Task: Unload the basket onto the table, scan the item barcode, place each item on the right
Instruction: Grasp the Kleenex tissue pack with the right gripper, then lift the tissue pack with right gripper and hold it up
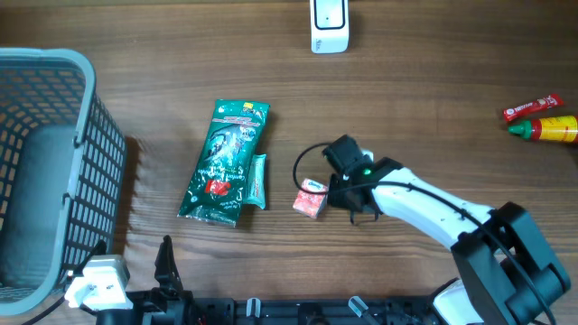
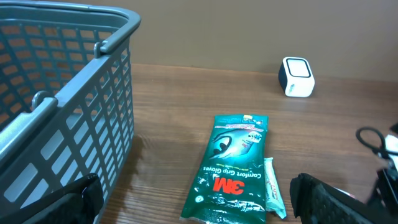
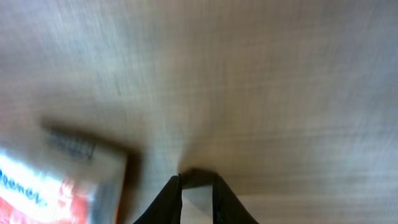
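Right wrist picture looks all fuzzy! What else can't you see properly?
Right wrist: motion blur smears the box; print unreadable.
Overhead: the bottle is cut by the right edge; label too small.
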Robot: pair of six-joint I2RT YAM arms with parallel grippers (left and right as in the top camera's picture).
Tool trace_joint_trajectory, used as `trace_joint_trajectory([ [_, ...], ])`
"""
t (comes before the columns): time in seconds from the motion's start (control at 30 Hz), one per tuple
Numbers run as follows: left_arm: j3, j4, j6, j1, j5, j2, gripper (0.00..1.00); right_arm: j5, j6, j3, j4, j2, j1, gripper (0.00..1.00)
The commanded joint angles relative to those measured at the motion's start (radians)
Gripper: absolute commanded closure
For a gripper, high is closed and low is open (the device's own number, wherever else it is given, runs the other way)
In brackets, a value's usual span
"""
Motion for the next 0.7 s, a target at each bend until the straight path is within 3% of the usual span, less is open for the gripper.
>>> trace_joint_trajectory([
  [0.0, 0.001, 0.003, -0.003, 0.005, 0.005, -0.003, 0.0, -0.01, -0.172, 0.021, 0.076, 0.017, -0.048, 0.78],
  [0.07, 0.001, 0.003, -0.003, 0.005, 0.005, -0.003, 0.0, -0.082, -0.248, 0.061, 0.102, 0.016, -0.057, 0.7],
  [0.17, 0.001, 0.003, -0.003, 0.005, 0.005, -0.003, 0.0, -0.16, -0.254, 0.119, 0.039, 0.016, -0.057, 0.71],
  [0.2, 0.001, 0.003, -0.003, 0.005, 0.005, -0.003, 0.0, -0.179, -0.19, 0.143, -0.008, 0.013, -0.06, 0.64],
  [0.23, 0.001, 0.003, -0.003, 0.005, 0.005, -0.003, 0.0, -0.18, -0.062, 0.172, -0.084, 0.005, -0.064, 0.64],
  [0.33, 0.001, 0.003, -0.003, 0.005, 0.005, -0.003, 0.0, -0.241, 0.088, 0.183, -0.132, -0.014, -0.063, 0.75],
  [0.37, 0.001, 0.003, -0.003, 0.005, 0.005, -0.003, 0.0, -0.269, 0.103, 0.182, -0.129, -0.014, -0.059, 0.72],
  [0.43, 0.001, 0.003, -0.003, 0.005, 0.005, -0.003, 0.0, -0.266, 0.109, 0.16, -0.105, -0.014, -0.044, 0.57],
  [0.67, 0.001, 0.003, -0.003, 0.005, 0.005, -0.003, 0.0, -0.27, 0.196, 0.025, 0.023, -0.014, 0.016, 0.55],
])
